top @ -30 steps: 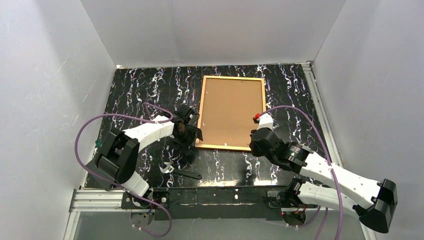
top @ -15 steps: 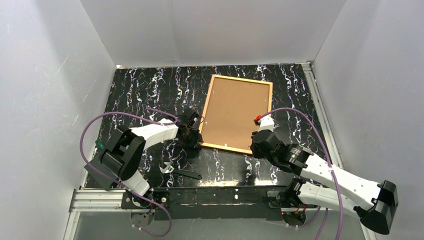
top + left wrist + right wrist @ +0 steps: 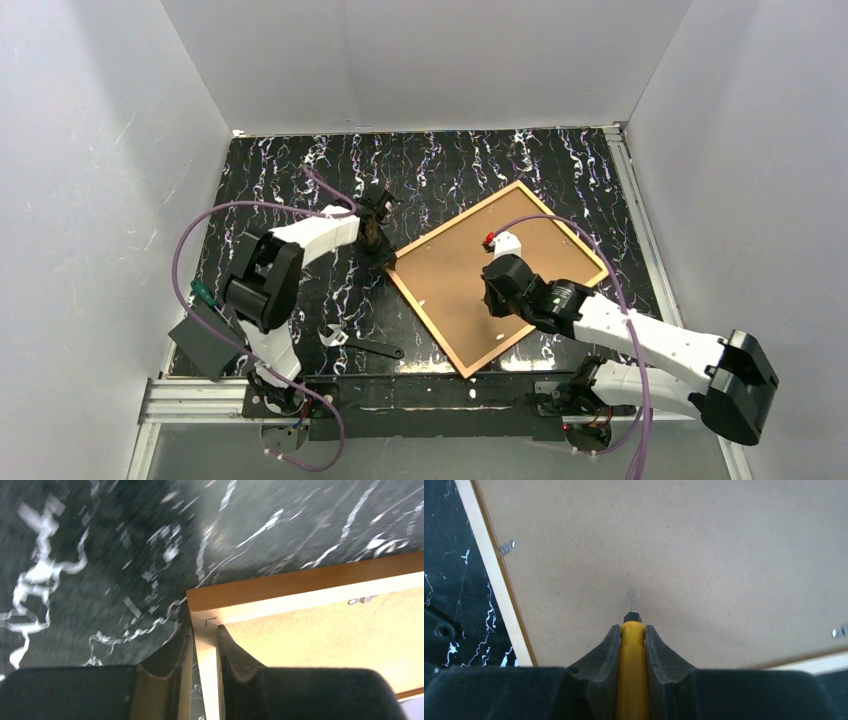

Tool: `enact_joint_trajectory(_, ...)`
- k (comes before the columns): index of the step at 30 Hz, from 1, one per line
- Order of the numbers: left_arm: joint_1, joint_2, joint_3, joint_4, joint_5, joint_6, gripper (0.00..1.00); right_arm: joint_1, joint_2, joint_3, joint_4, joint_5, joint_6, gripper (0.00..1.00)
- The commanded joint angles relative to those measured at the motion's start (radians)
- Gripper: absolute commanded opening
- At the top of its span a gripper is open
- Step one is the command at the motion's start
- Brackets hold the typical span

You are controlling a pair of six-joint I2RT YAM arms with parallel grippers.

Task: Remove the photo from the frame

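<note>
Top external: frame [image 3: 428, 322] holds photo [image 3: 450, 270] board-side up; left gripper [image 3: 202, 630] pinches its corner, right gripper [image 3: 632, 628] clamps screwdriver [image 3: 632, 652].

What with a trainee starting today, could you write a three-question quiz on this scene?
1. True or false: the left gripper is shut on the border of the frame, near a corner.
2. What does the right gripper hold? A) a pen B) a yellow-handled screwdriver C) nothing
3. Fill in: the wrench lies nearer the ___ arm's base.
Key: 1 true; 2 B; 3 left.
</note>
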Motion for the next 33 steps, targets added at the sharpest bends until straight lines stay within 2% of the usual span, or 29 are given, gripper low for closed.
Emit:
enact_joint_trajectory(1,0.053,0.166,0.117,-0.045,0.064,0.250,0.00,-0.004,0.084,0.059,0.129,-0.070,-0.052,0.01)
enact_joint_trajectory(6,0.078,0.313,0.256,0.051,0.284,0.262,0.00,-0.002,0.207,0.140,0.177,-0.107,-0.082,0.01)
enact_joint_trajectory(10,0.097,0.406,0.361,0.026,0.374,0.249,0.00,0.004,0.291,0.200,0.203,-0.126,-0.098,0.01)
enact_joint_trajectory(13,0.102,0.412,0.339,0.049,0.383,0.239,0.00,0.011,0.353,0.226,0.241,-0.127,-0.113,0.01)
enact_joint_trajectory(20,0.105,0.369,0.240,0.074,0.394,0.234,0.00,0.071,0.483,0.279,0.297,0.061,-0.148,0.01)
enact_joint_trajectory(30,0.107,0.343,0.230,0.048,0.408,0.249,0.00,0.087,0.606,0.345,0.352,0.184,-0.176,0.01)
enact_joint_trajectory(33,0.107,0.342,0.228,0.046,0.415,0.243,0.00,0.090,0.660,0.391,0.355,0.262,-0.203,0.01)
